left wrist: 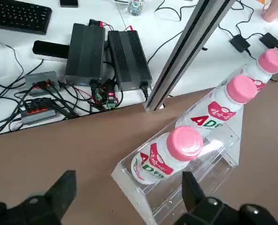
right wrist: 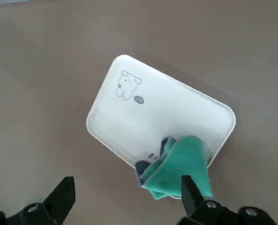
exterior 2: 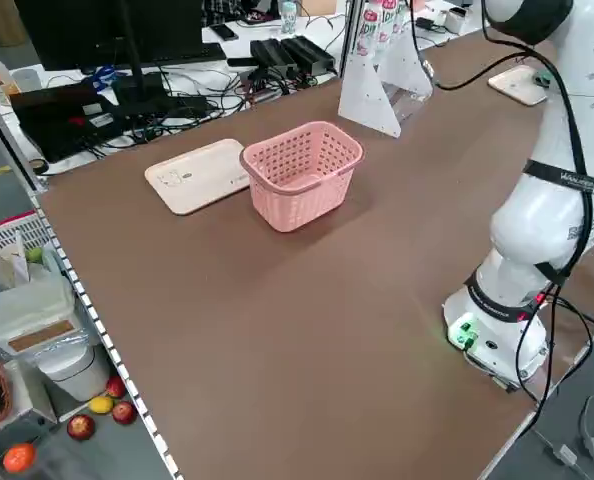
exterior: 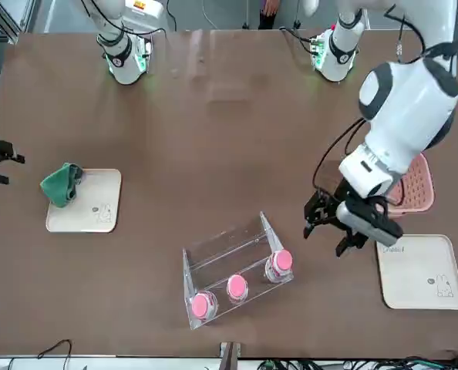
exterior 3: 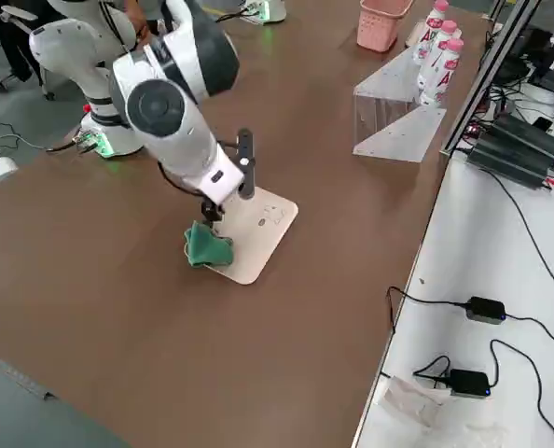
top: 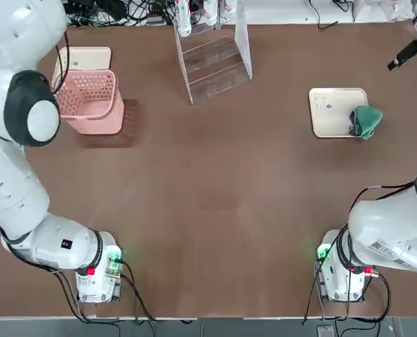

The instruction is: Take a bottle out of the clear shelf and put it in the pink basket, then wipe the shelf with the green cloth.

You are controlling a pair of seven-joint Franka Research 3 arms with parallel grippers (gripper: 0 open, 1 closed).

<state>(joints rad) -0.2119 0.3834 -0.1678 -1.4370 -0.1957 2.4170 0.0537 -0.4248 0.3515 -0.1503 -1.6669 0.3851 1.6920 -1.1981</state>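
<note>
With jaws wide, the left gripper (left wrist: 129, 180) is poised right of centre in the front view, presumably for a pink-capped bottle (left wrist: 157, 161); the right gripper (right wrist: 127, 180), also wide-jawed, is held near the teal-green cloth (right wrist: 183, 166), likely for later wiping.

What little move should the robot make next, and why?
Probably ease the left arm's open fingers toward the nearest bottle and line them up around it. They hold nothing, the bottles still stand in the clear shelf, and the pink basket holds none. The green cloth can likely wait, since wiping comes after.
</note>
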